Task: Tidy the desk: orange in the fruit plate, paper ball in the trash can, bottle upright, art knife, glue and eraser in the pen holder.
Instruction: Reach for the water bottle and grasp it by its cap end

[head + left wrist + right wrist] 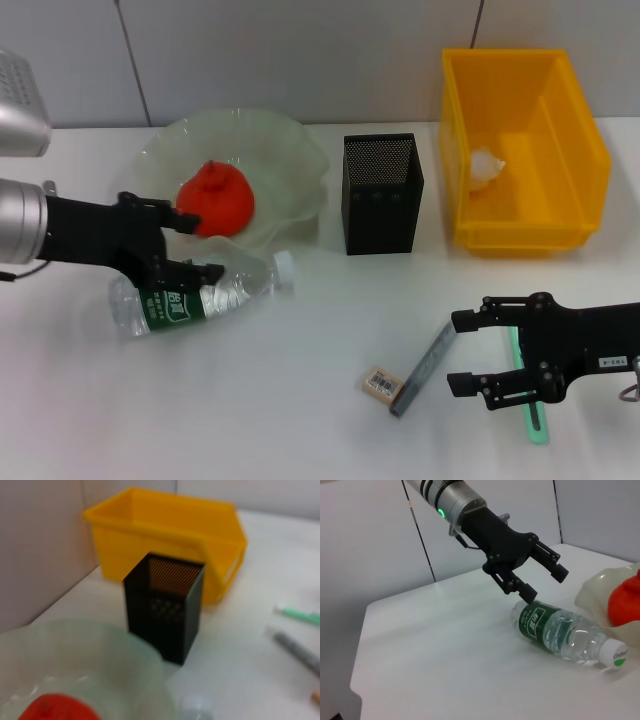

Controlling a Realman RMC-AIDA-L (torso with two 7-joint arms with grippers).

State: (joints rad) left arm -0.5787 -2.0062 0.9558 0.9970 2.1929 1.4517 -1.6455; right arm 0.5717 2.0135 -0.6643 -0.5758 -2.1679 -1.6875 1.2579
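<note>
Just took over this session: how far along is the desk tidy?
Done: orange in the fruit plate, paper ball in the trash can. In hand: open left gripper at the lying bottle. Left: art knife, glue, eraser; open right gripper above them.

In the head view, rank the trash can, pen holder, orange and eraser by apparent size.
1. trash can
2. pen holder
3. orange, a little smaller than the holder, though both sit about equally far back
4. eraser, clearly smallest

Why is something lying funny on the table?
The small clear plastic water bottle lies on its side beside the pale-green glass fruit plate, not upright. The open left gripper hovers above it.
</note>
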